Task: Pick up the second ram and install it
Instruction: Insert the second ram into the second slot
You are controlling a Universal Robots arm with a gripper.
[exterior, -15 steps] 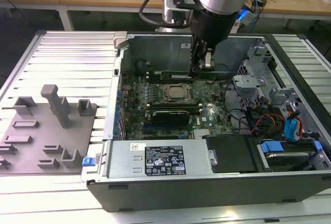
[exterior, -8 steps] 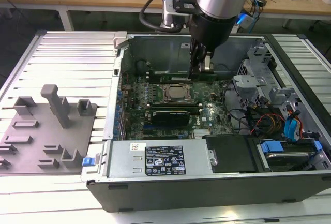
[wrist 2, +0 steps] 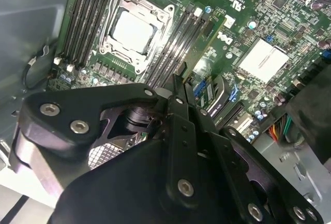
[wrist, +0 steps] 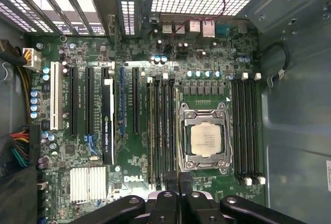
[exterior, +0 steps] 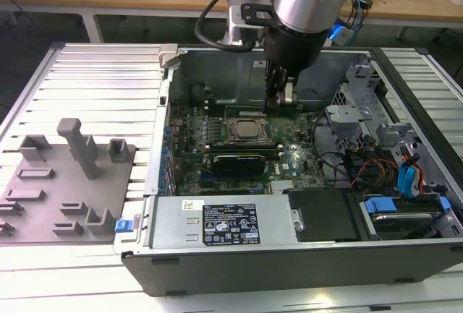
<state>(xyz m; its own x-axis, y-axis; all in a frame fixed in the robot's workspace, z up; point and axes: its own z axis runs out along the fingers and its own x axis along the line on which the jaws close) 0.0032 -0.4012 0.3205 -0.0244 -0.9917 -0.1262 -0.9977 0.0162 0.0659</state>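
Black two-finger gripper beside square silver processor, jaws nearly closed, apparently on thin green ram stick held above board; not yet seated

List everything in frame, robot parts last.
computer case: 1, dark grey, open, on the slatted table
motherboard: 1, green, inside the case
processor: 1, silver, in its socket
memory slots: 2 banks, black, flanking the processor
graphics card: 1, black, beside the processor
power supply: 1, grey, case's near edge
fixture: 1, grey, exterior view's left
gripper: 1, black, over the memory slots
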